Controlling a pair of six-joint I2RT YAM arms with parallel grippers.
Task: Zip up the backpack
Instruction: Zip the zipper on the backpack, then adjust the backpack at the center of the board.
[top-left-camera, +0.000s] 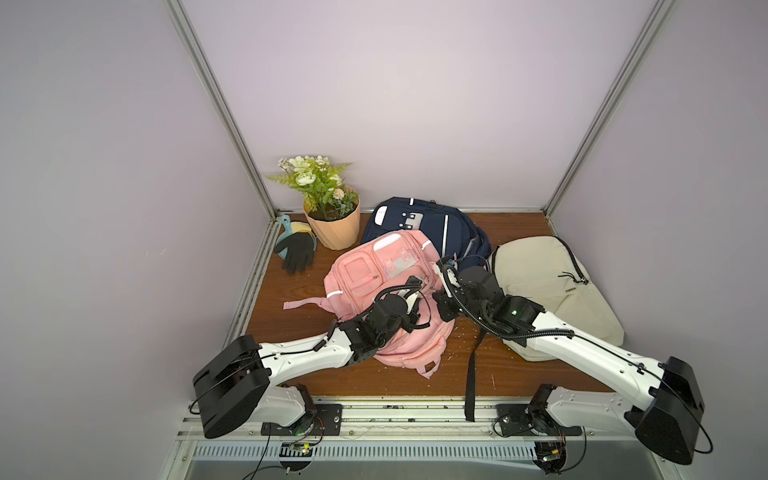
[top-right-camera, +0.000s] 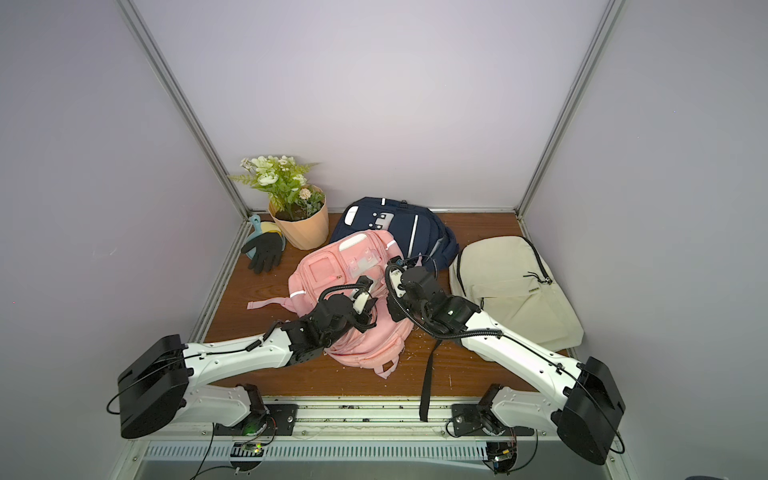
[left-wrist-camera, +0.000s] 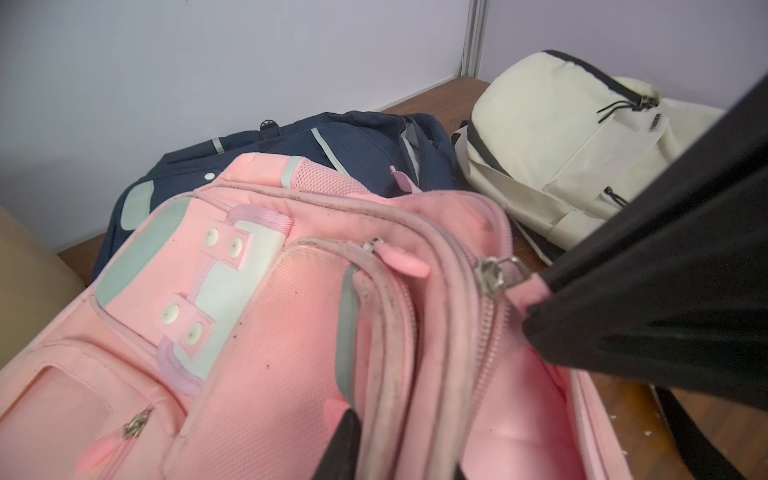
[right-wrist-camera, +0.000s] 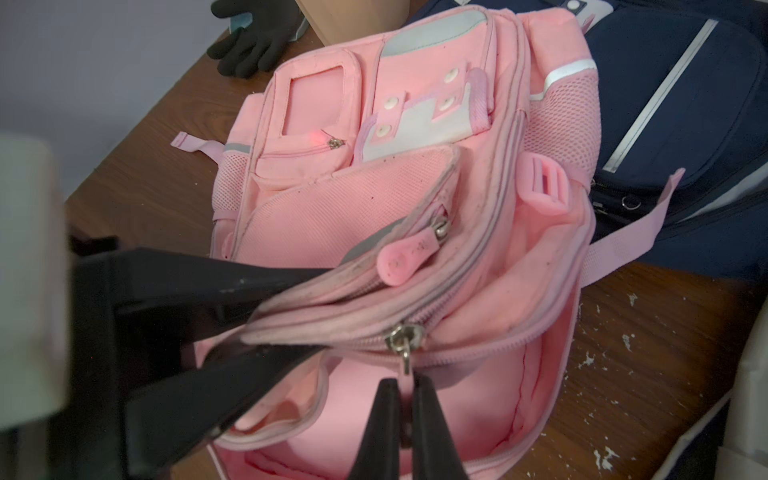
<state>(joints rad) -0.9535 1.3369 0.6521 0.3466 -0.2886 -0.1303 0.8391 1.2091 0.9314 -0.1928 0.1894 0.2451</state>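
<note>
Three backpacks (top-left-camera: 374, 270), one potted plant (top-left-camera: 332, 224), one black glove (top-left-camera: 297, 250), two robot arms (top-left-camera: 307, 353).

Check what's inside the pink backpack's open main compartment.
Only bare pink lining shows inside the pink backpack; no contents visible. The front panel and the left fingers cover its deeper part.

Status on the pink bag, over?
Left claw closing on rim of pink backpack. Right claw shut on zipper pull. Main compartment open. Nothing seen in the way.
</note>
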